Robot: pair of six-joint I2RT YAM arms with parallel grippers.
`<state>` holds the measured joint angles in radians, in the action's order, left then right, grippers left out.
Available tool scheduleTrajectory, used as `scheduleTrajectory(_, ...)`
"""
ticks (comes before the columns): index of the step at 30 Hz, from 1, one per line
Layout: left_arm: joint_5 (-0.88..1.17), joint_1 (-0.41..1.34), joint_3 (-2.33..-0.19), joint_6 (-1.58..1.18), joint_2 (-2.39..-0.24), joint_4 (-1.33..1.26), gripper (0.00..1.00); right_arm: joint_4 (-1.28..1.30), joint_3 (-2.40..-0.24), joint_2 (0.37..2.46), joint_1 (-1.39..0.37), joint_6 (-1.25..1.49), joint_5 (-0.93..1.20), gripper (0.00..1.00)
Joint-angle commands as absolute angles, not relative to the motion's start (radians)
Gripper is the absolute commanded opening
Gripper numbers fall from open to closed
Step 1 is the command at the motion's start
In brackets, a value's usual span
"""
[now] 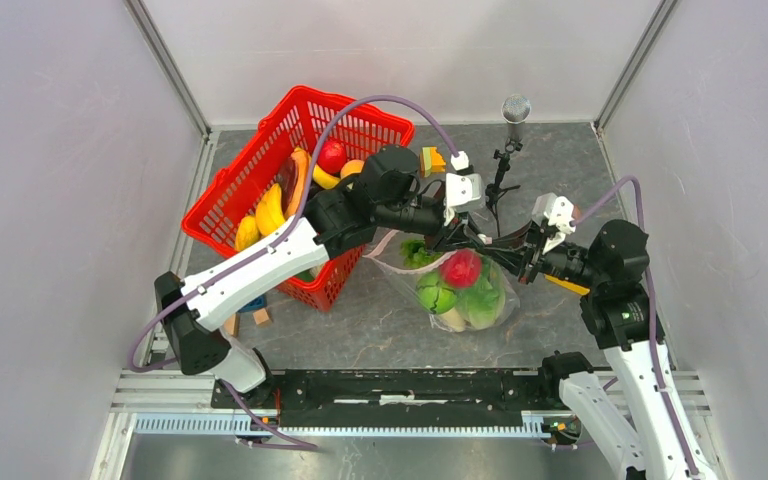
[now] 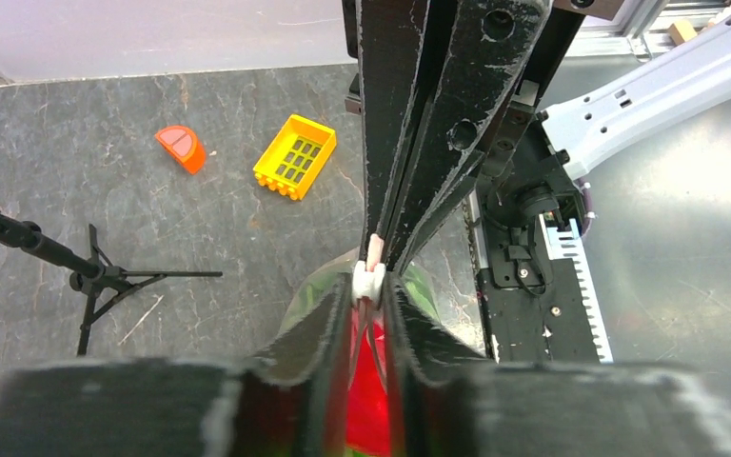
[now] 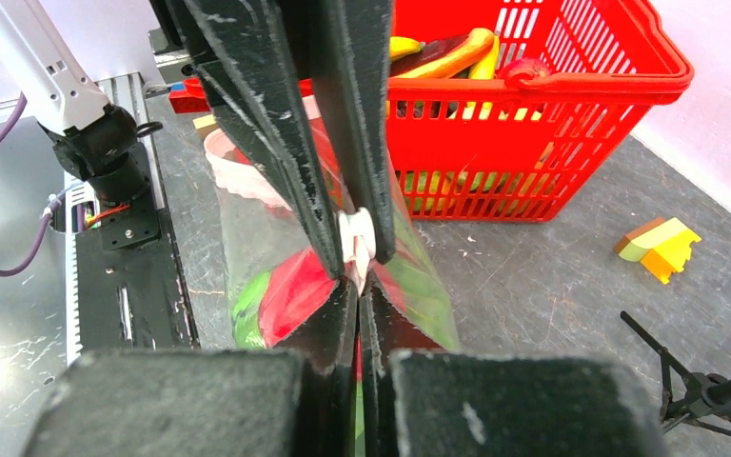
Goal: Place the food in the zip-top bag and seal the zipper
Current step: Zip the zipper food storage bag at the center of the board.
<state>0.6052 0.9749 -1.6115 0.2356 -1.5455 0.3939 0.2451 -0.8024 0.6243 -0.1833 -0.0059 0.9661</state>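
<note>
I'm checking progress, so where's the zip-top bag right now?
Top view: the zip-top bag lies mid-table, just right of the red basket, its mouth edge pinched between the left pincer and right pincer.

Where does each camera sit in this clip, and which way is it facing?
Top external: above and behind the arms, looking down on the table; both arms show, left gripper and right gripper tip to tip over the zip-top bag.
Left wrist: on the left arm, facing the right gripper; own fingers at the bottom.
Right wrist: on the right arm, facing the left gripper and red basket; own fingers at the bottom.
Shared: both wrist views show the zipper between the two grippers.
</note>
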Motion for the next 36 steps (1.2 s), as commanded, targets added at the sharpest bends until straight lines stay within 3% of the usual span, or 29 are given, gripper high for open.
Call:
scheduleTrajectory(1,0.599,0.975,-1.607,0.207,-1.503,0.359,0.17,0.203,-0.805,0.605,-0.187,-0.005,0.974,0.00)
scheduleTrajectory(5,0.615,0.975,-1.601,0.207,-1.497,0.359,0.02,0.208,-0.809,0.604,-0.187,-0.005,0.971,0.00)
scheduleTrajectory(26,0.495,0.940,-1.458,0.304,-1.382,0.492,0.02,0.235,-0.810,0.579,-0.188,-0.020,0.914,0.00)
scheduleTrajectory(31,0.572,0.939,-1.483,0.277,-1.396,0.460,0.02,0.207,-0.805,0.575,-0.187,-0.010,0.973,0.00)
scheduleTrajectory(32,0.590,0.939,-1.506,0.272,-1.408,0.464,0.02,0.204,-0.807,0.576,-0.186,-0.012,0.986,0.02)
scheduleTrajectory(36,0.667,0.943,-1.580,0.252,-1.459,0.480,0.02,0.196,-0.813,0.596,-0.186,-0.012,1.021,0.32)
